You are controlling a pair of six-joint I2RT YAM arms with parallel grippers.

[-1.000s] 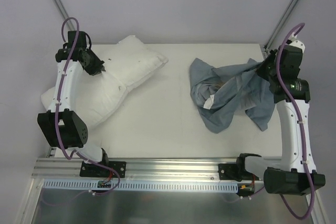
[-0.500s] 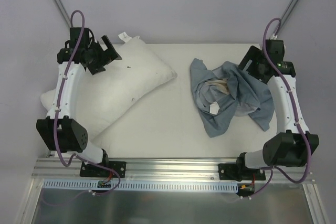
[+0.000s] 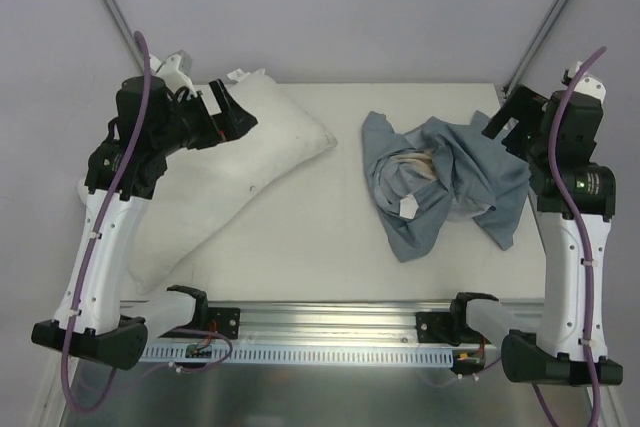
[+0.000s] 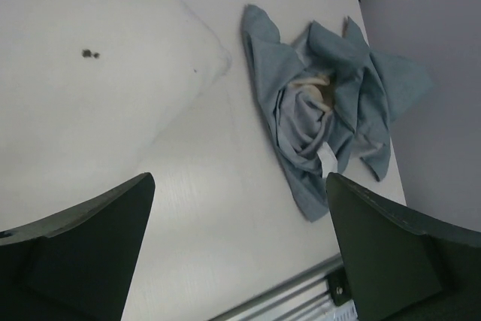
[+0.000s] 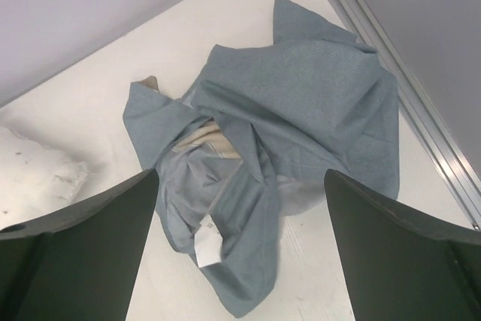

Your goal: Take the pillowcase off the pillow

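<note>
Left tool spread wide, empty, over the 1 o'clock end of the plump white rectangular pillow. Right tool equally wide, empty, at 2 o'clock of the crumpled slate-blue fabric pillowcase, which lies on the white table apart from the pillow.
Left wrist: pillow at 10 o'clock, pillowcase at 1 o'clock.
Right wrist: pillowcase heaped at centre, ungripped.

We see a bare strip of worktop open between the pillow at left and the crumpled pillowcase at right.
</note>
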